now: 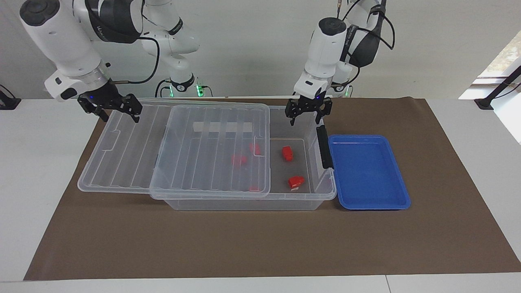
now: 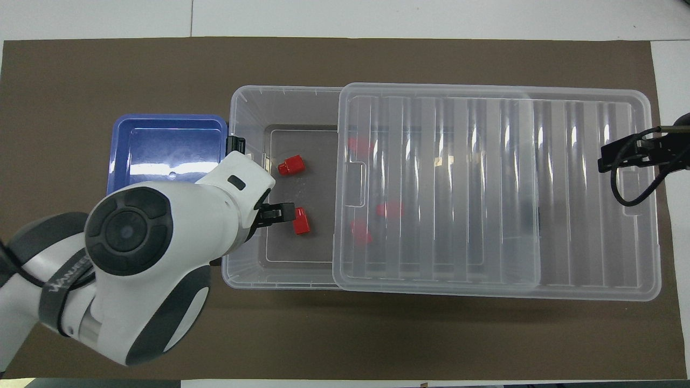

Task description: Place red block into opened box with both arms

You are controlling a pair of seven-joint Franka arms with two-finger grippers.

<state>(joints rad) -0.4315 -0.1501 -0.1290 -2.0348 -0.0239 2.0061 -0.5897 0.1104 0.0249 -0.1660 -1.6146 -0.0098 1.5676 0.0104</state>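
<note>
The red block (image 1: 287, 153) lies on the floor of the box (image 1: 321, 194), below the left end effector (image 1: 308, 116), whose fingers stand apart and empty. The right end effector (image 1: 116, 114), fingers apart, hangs over the slid-aside lid (image 1: 134, 154).

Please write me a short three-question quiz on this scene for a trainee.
1. True or false: the left claw is shut on a red block.
2. How many red blocks lie in the uncovered part of the box? A) none B) two C) five
3. Fill in: the right claw is over the end of the ____.

Key:
1. False: it is open, empty and raised over the box's end nearest the blue tray.
2. B: one block and another, with more seen blurred under the lid.
3. Lid, at the right arm's end; the claw is open. The blue tray holds nothing.
</note>
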